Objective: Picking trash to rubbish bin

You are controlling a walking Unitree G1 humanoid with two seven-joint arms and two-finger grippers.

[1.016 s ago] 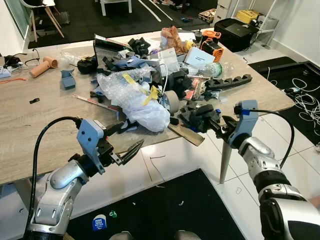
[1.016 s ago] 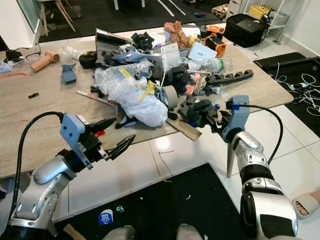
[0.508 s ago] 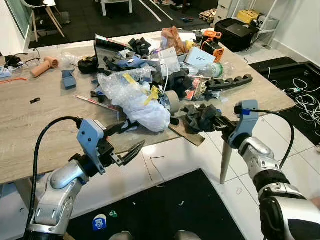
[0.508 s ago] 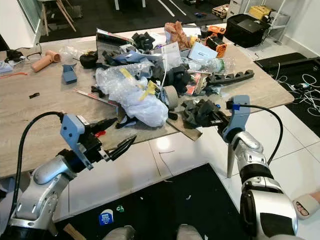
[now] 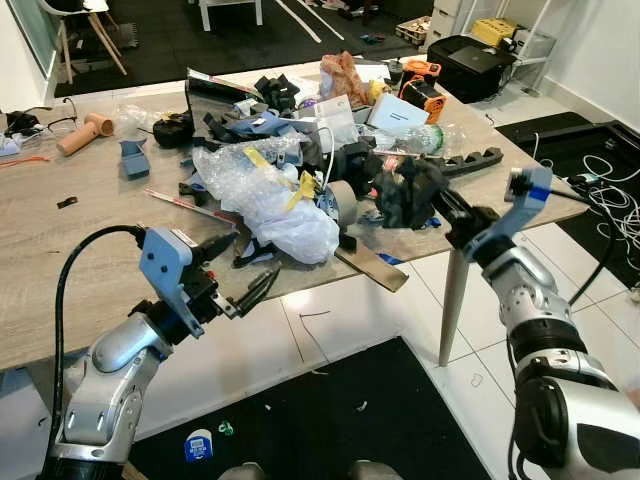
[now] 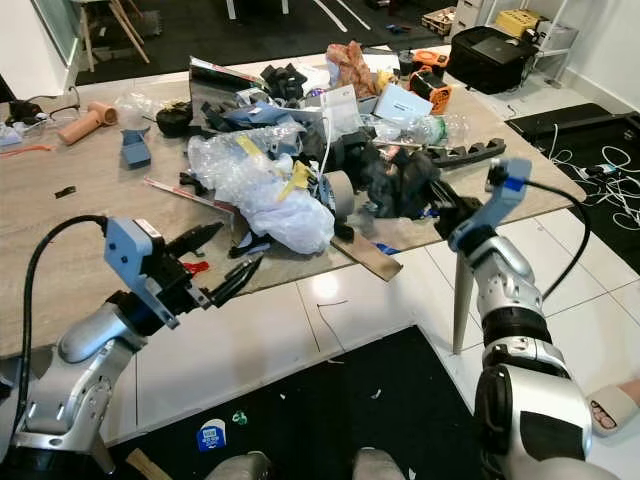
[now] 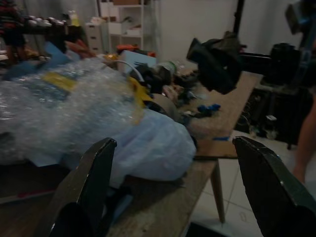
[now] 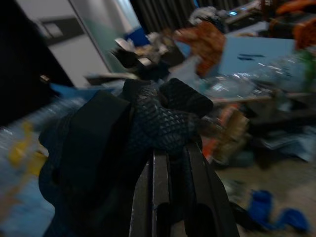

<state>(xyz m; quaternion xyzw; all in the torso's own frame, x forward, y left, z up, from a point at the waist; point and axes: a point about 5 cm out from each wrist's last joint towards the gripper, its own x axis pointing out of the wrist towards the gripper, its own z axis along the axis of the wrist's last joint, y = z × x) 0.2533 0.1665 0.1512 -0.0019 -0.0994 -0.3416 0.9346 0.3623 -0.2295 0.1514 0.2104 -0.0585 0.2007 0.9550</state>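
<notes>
A heap of trash covers the wooden table [image 5: 60,250]: a bubble-wrap and plastic bag bundle [image 5: 270,195], a grey tape roll [image 5: 343,205], black foam pieces, papers. My right gripper [image 5: 440,207] is shut on a black foam clump [image 5: 405,188] and holds it in the air above the table's near right part. In the right wrist view the black foam clump [image 8: 143,123] sits pinched at the tips of my right gripper [image 8: 170,153]. My left gripper [image 5: 245,275] stands open at the table's front edge, facing the plastic bag [image 7: 148,148], with nothing between its fingers [image 7: 91,187].
A cardboard strip [image 5: 372,268] overhangs the front edge. A long black foam strip [image 5: 460,163] and an orange tool [image 5: 425,95] lie at the back right. The table leg [image 5: 452,305] stands below my right arm. Cables [image 5: 610,190] lie on the floor at right, a black mat [image 5: 330,420] below.
My right gripper has lifted the black foam clump off the table's edge, nearly straight up. My left arm has drifted a little to the left, still open.
</notes>
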